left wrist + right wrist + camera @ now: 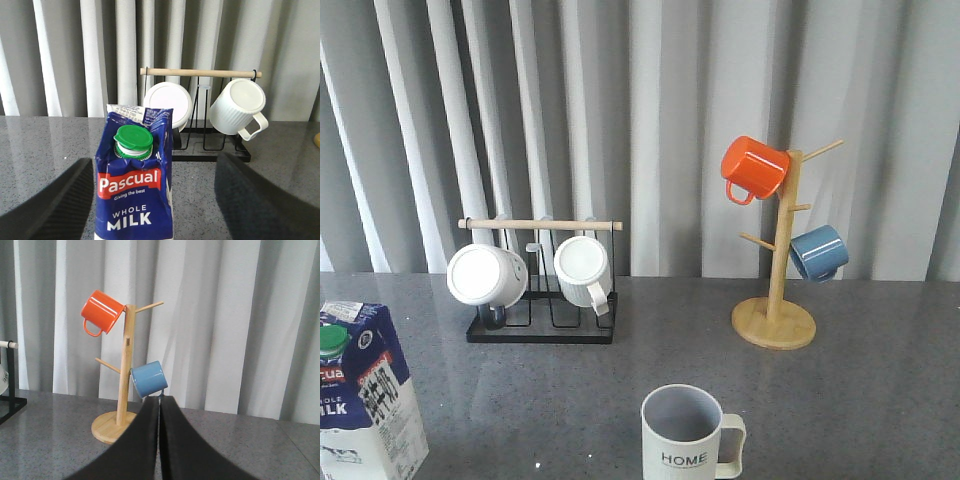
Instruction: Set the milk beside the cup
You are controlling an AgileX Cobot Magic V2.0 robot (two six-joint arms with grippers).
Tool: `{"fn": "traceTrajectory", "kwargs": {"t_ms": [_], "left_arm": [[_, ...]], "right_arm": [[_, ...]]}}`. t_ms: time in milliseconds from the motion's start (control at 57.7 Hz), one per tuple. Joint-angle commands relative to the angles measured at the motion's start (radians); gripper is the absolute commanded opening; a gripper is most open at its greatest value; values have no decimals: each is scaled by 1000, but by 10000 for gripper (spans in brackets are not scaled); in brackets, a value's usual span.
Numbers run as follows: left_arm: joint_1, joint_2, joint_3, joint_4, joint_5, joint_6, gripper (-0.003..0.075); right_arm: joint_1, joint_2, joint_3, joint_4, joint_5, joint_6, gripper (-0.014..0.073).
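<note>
The milk (365,400), a blue and white carton with a green cap and a red "Pascual" label, stands upright at the table's near left edge. In the left wrist view the milk (135,200) stands between the fingers of my left gripper (155,162), which is open, with a gap on each side of the carton. The cup (685,435), cream-white with "HOME" lettering, sits upright at the near centre, its handle to the right. My right gripper (159,400) is shut on nothing and hangs over the table in front of the mug tree. Neither gripper shows in the front view.
A black wire rack (542,325) with a wooden bar holds two white mugs (487,275) at the back left. A wooden mug tree (775,320) at the back right carries an orange mug (753,167) and a blue mug (818,252). Grey curtains hang behind.
</note>
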Motion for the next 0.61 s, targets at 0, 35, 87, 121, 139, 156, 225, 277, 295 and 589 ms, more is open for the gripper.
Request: {"fn": "traceTrajectory", "kwargs": {"t_ms": [0, 35, 87, 121, 139, 156, 225, 277, 295, 589], "left_arm": [[-5, -5, -37, -7, -80, -6, 502], [-5, -5, -37, -7, -80, -6, 502], [-5, -5, -37, -7, -80, -6, 502], [-5, -5, -37, -7, -80, -6, 502], [-5, -5, -37, -7, -80, -6, 502], [-5, -5, -37, -7, -80, -6, 502], [-6, -5, -37, -7, -80, -7, 502], [-6, -5, -37, -7, -80, -7, 502], [-6, -5, -37, -7, -80, -7, 503], [25, -5, -117, -2, -10, -24, 734]], "right_arm": [[-8, -1, -20, 2, -69, -5, -8], [-8, -1, -20, 2, -69, -5, -8], [-8, -1, -20, 2, -69, -5, -8], [-8, -1, -20, 2, -69, -5, -8], [-8, -1, -20, 2, -69, -5, -8], [-8, -1, -20, 2, -69, -5, -8], [-8, -1, -20, 2, -69, -5, -8], [-8, -1, -20, 2, -69, -5, -8], [-8, -1, -20, 2, -69, -5, -8], [-8, -1, -20, 2, -69, -5, -8]]}}
